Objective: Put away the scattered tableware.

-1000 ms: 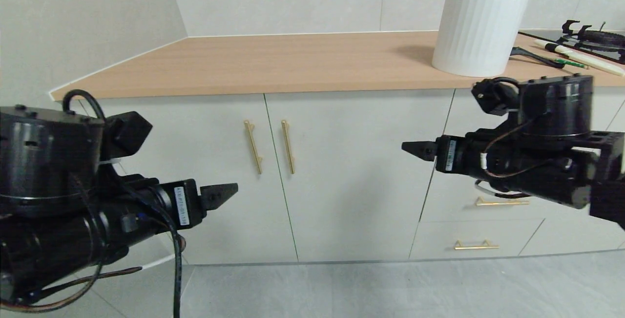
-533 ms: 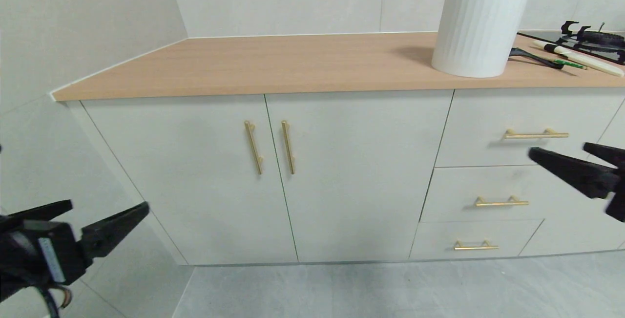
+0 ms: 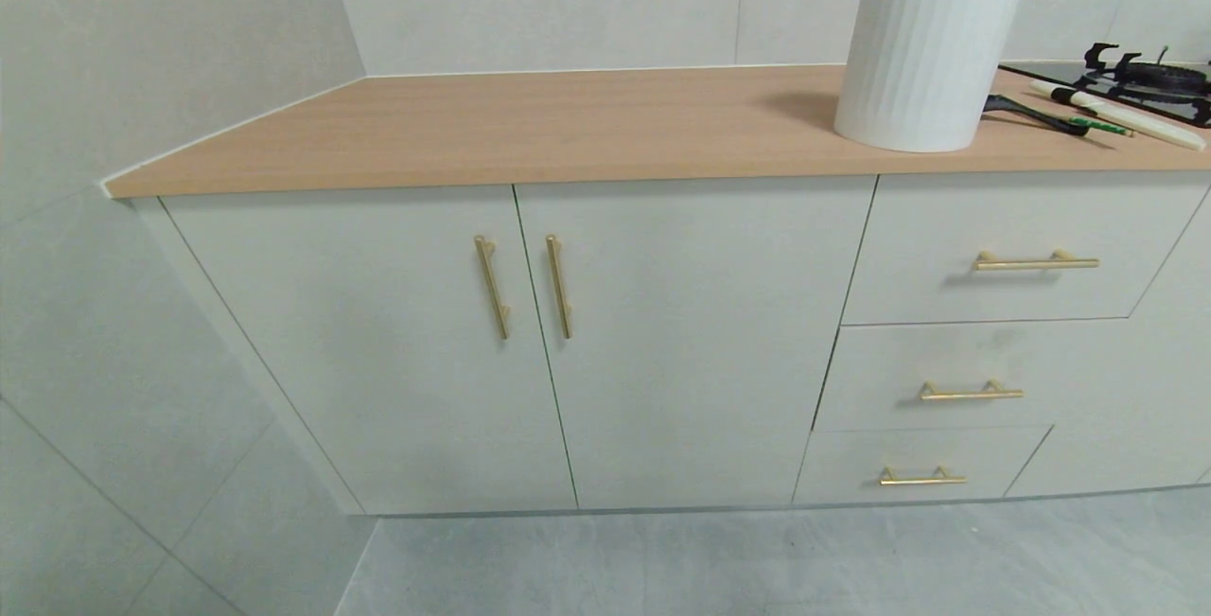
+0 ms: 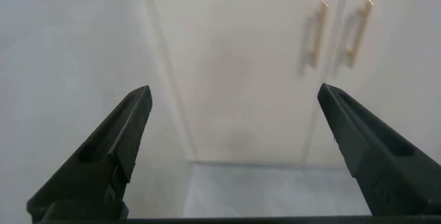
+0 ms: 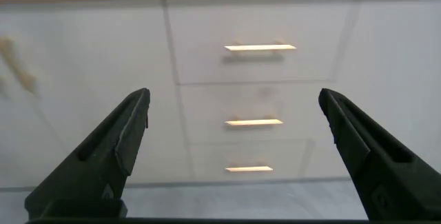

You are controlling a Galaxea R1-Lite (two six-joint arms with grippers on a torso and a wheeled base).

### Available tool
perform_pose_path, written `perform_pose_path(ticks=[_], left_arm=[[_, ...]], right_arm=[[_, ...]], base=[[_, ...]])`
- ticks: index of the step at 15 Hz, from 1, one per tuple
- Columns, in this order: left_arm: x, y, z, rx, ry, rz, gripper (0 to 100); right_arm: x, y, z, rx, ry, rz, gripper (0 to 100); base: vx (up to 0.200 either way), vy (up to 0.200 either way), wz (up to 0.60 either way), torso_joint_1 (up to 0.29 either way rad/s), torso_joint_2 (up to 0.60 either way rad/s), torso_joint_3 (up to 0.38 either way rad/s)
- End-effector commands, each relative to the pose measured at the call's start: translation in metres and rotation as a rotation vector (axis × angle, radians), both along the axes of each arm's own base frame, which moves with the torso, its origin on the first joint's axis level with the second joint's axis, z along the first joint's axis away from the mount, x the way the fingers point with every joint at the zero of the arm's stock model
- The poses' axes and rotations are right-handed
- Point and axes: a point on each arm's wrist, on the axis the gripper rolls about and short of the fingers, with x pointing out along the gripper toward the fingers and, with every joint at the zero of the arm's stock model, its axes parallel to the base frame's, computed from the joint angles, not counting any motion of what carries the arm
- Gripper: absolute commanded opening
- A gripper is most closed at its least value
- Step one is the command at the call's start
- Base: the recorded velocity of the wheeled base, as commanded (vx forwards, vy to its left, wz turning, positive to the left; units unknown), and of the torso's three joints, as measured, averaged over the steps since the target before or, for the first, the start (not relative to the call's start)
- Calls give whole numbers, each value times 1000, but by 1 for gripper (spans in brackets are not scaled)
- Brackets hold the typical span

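Several utensils lie at the far right of the wooden countertop (image 3: pixel 530 124): a black-handled one (image 3: pixel 1036 113) and a long cream one (image 3: pixel 1131 114) with a green piece beside it. A tall white ribbed container (image 3: pixel 932 39) stands just left of them. My left gripper (image 4: pixel 234 92) is open and empty, low in front of the left cabinet door (image 4: pixel 241 72) near the wall corner. My right gripper (image 5: pixel 234 94) is open and empty too, facing the stack of three drawers (image 5: pixel 260 79) below the counter.
A black stove burner (image 3: pixel 1149 77) sits behind the utensils. Two cabinet doors with gold handles (image 3: pixel 525 285) are under the counter's middle, and three drawers with gold handles (image 3: pixel 1036 262) are to their right. A tiled wall closes the left side; grey floor lies below.
Both arms have moved up and outward, out of the head view. They hung in front of the cabinet a second ago, and only their fingertips showed half a second ago.
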Motion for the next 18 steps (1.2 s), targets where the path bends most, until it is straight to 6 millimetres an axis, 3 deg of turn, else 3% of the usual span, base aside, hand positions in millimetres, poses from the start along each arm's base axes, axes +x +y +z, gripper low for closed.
perform_pose_path(ticks=[1, 4, 7, 10, 11, 13, 18], left_arm=[[-42, 5, -29, -5, -128, 59, 100], [-32, 2, -41, -27, -128, 100, 100], [-40, -3, -52, 9, -142, 164, 100], [-32, -5, -75, 10, -90, 126, 100], [-22, -5, -93, 4, -52, 121, 100], [-9, -6, -116, 13, -78, 95, 100], [-7, -10, -128, 6, 41, -114, 100]], right_arm=[[-32, -3, -27, 2, -68, -90, 100], [-28, -2, -37, 11, -34, -190, 100], [-33, 2, -61, 13, -47, -265, 100], [-16, 4, -95, 24, 69, -189, 100], [-7, 6, -113, 15, 74, -91, 100], [-5, 8, -117, 9, 81, 6, 100], [-5, 11, -121, -32, 127, 129, 100]], base=[[0, 0, 0, 0, 0, 0], [0, 0, 0, 0, 0, 0], [0, 0, 0, 0, 0, 0], [0, 0, 0, 0, 0, 0], [0, 0, 0, 0, 0, 0], [0, 0, 0, 0, 0, 0], [0, 0, 0, 0, 0, 0]])
